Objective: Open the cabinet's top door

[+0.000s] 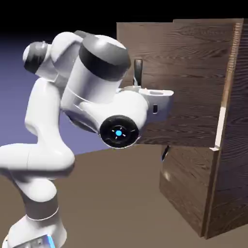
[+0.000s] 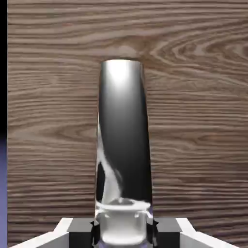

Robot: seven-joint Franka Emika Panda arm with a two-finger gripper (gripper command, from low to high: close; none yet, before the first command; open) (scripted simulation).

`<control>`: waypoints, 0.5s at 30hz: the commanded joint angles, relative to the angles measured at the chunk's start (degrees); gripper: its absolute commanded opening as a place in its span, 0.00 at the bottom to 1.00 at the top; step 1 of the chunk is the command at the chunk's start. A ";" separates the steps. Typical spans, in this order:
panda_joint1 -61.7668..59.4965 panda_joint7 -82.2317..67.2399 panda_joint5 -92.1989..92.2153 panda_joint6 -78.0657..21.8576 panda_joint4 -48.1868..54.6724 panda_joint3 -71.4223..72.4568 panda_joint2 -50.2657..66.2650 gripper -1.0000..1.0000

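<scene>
The cabinet is a tall dark wood-grain box at the exterior view's right. Its top door stands swung out from the body, with the pale hinge-side edge showing. The door's black bar handle rises just above my white hand, which hides the fingertips in this view. In the hand view the glossy black handle runs up the middle against the door's wood. My gripper is shut on the handle's near end, with a grey finger tip on either side.
Below the top door is the shorter lower panel, shut, with its own dark handle. My arm's wrist and hand cover the door's lower left part. The brown table top lies under the arm.
</scene>
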 commanded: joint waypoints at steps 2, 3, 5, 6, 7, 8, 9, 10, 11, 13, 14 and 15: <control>-1.16 -2.25 -3.52 -0.15 3.56 1.93 4.15 0.00; -1.64 -3.19 -5.21 -0.12 5.32 2.90 6.23 0.00; -2.43 -4.66 -8.39 0.16 8.75 4.86 10.38 0.00; -2.75 -5.19 -9.89 0.39 10.42 5.83 12.46 0.00; -3.00 -5.58 -11.33 0.67 12.06 6.80 14.54 0.00; -3.20 -5.85 -12.72 1.00 13.66 7.76 16.61 0.00; -3.33 -5.99 -14.05 1.36 15.23 8.69 18.69 0.00; -3.40 -6.01 -15.33 1.76 16.76 9.61 20.77 0.00; -3.40 -5.92 -16.56 2.19 18.26 10.48 22.84 0.00; -3.17 -5.44 -18.91 3.10 21.15 12.11 27.00 0.00; -2.94 -5.07 -20.03 3.56 22.56 12.84 29.08 0.00; -2.60 -4.60 -21.12 4.03 23.94 13.51 31.15 0.00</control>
